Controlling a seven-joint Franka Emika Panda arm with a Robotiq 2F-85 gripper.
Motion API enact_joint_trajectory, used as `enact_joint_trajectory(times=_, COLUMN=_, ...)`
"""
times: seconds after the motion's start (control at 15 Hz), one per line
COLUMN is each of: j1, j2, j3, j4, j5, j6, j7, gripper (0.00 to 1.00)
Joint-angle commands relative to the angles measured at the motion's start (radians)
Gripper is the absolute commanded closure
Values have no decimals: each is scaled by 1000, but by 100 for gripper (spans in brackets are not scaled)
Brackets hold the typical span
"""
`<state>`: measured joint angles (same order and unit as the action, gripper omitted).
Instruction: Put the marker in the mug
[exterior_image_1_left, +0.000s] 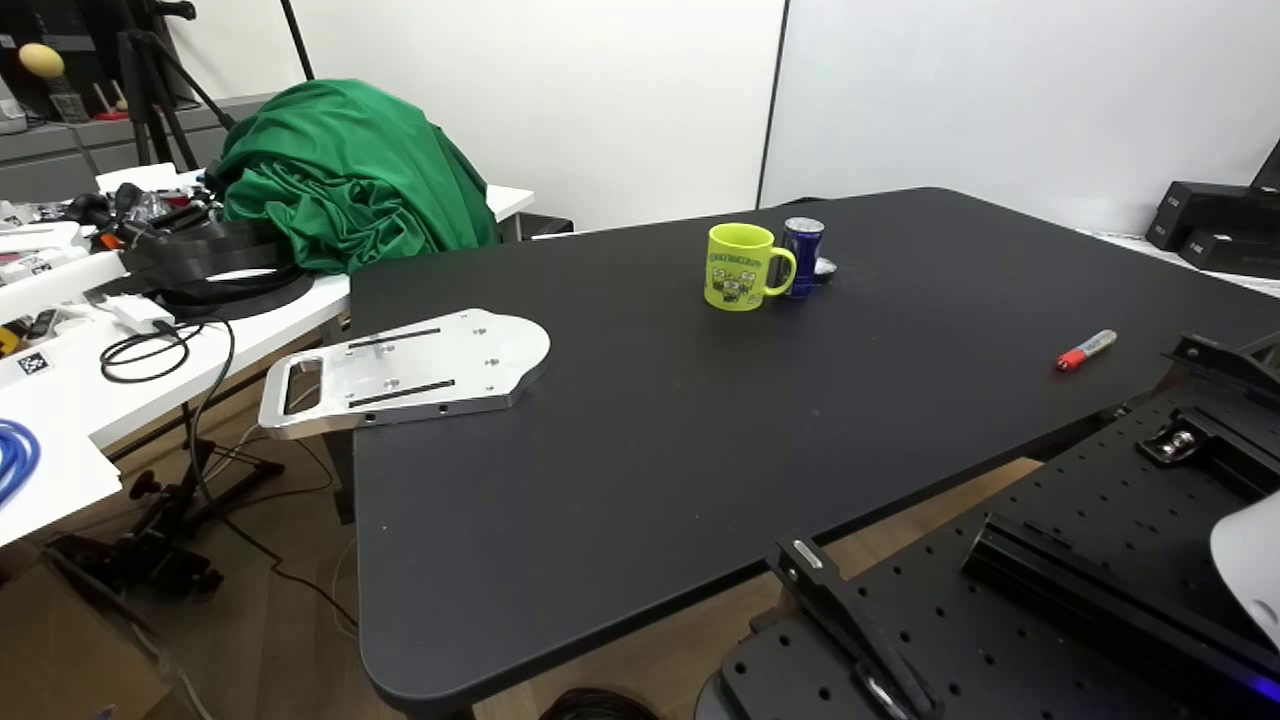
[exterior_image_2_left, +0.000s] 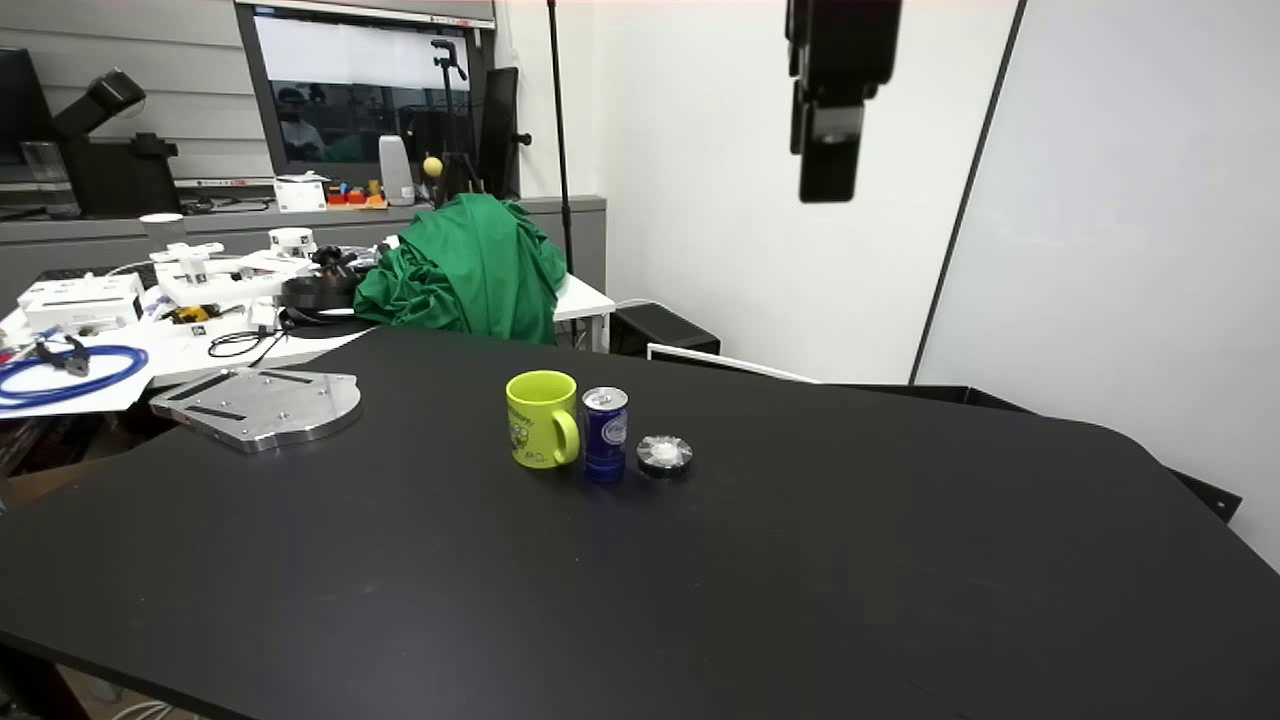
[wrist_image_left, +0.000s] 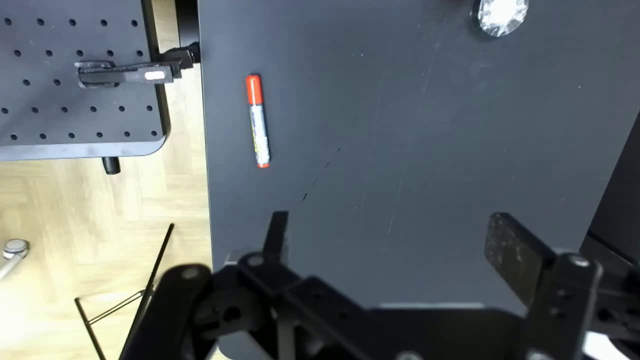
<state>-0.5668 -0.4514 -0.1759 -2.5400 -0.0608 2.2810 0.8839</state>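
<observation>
The marker, a thin pen with a red cap and whitish body, lies on the black table near the base-side edge in an exterior view (exterior_image_1_left: 1087, 350). It also shows in the wrist view (wrist_image_left: 258, 125), left of centre. The bright yellow-green mug stands upright with cartoon figures on its front in both exterior views (exterior_image_1_left: 735, 270) (exterior_image_2_left: 535, 425). It is out of the wrist view. My gripper (wrist_image_left: 390, 220) is open and empty, its fingers wide apart above the table. The marker lies beyond the left finger, apart from it. Part of the gripper (exterior_image_2_left: 830, 150) hangs high over the table in an exterior view.
A blue can (exterior_image_1_left: 803, 262) (exterior_image_2_left: 605, 440) stands right beside the mug's handle. A round roll (exterior_image_2_left: 664, 456) (wrist_image_left: 501, 16) lies beside the can. A silver metal plate (exterior_image_1_left: 440, 365) overhangs the table's far end. A perforated black base board (wrist_image_left: 75, 95) with clamps borders the table edge.
</observation>
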Motion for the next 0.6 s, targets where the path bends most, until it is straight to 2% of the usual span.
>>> enact_joint_trajectory(times=0.0, j1=-2, j2=82, j3=-54, j4=0, j5=-12, j6=112, j7=-33, gripper=0)
enact_joint_trajectory(times=0.33, j1=27, j2=228, j3=-112, j4=-20, j5=33, j6=265, j7=-167, gripper=0)
enact_joint_trajectory(times=0.53, j1=35, j2=315, j3=-127, j4=-26, j5=34, j6=330, j7=-200, gripper=0)
